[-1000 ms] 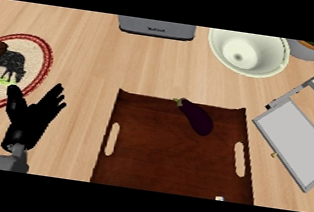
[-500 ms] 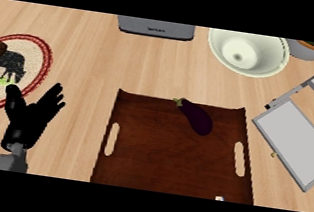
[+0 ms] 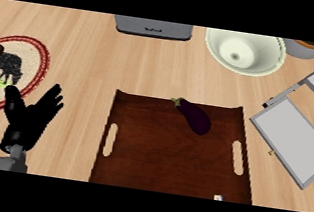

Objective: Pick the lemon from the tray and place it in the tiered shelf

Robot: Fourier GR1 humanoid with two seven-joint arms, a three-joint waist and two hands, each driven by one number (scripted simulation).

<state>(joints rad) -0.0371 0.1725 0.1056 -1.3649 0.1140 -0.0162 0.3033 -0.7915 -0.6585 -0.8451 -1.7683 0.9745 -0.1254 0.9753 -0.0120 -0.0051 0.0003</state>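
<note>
A dark brown wooden tray [image 3: 172,173] with two slot handles lies on the counter in the middle. On its far part rests a purple eggplant [image 3: 194,117] with a green stem; no lemon shows anywhere. The grey tiered shelf [image 3: 294,139] stands at the right edge, its flat metal levels bare. My left hand [image 3: 28,118] is at the lower left, open with fingers up, resting to the left of the tray and apart from it. My right hand is out of view.
A round woven plate [image 3: 36,50] with a red rim and a picture of a black animal sits at the far left. A cream bowl [image 3: 244,51], a grey appliance [image 3: 153,27] and a small pot [image 3: 307,48] line the back.
</note>
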